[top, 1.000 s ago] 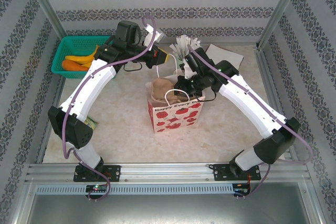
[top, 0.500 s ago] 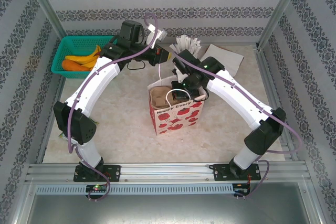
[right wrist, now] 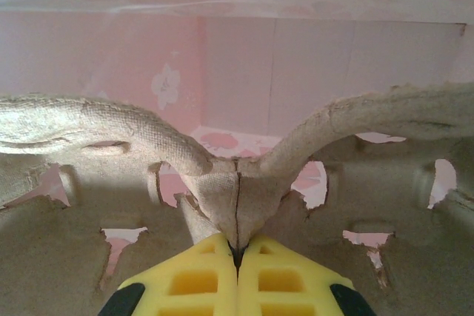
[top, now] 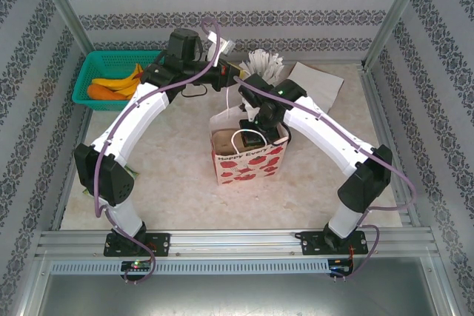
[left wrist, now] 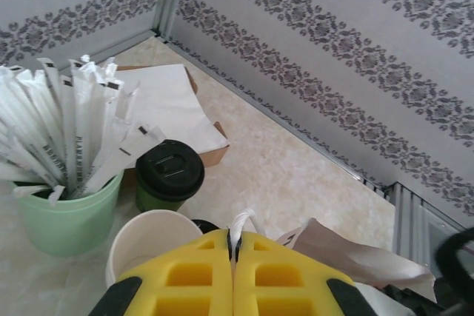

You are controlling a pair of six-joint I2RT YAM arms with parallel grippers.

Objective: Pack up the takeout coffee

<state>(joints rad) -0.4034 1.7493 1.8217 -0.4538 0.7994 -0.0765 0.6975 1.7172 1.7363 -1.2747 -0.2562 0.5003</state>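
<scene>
The right hand (right wrist: 237,253) is pressed together on the central ridge of the brown pulp tray (right wrist: 96,127). It holds the tray down inside the red-and-white paper bag (top: 248,164) standing mid-table, and the bag's pink walls show around the tray and through its cut-outs. The left hand (left wrist: 235,246), over the bag's far edge, pinches the bag's white loop handle (left wrist: 241,221). The green cup (left wrist: 158,199), its black lid (left wrist: 169,170) on, stands outside the bag on the table (left wrist: 296,175) at the far side, just beside the mint cup of wrapped straws (left wrist: 70,220).
</scene>
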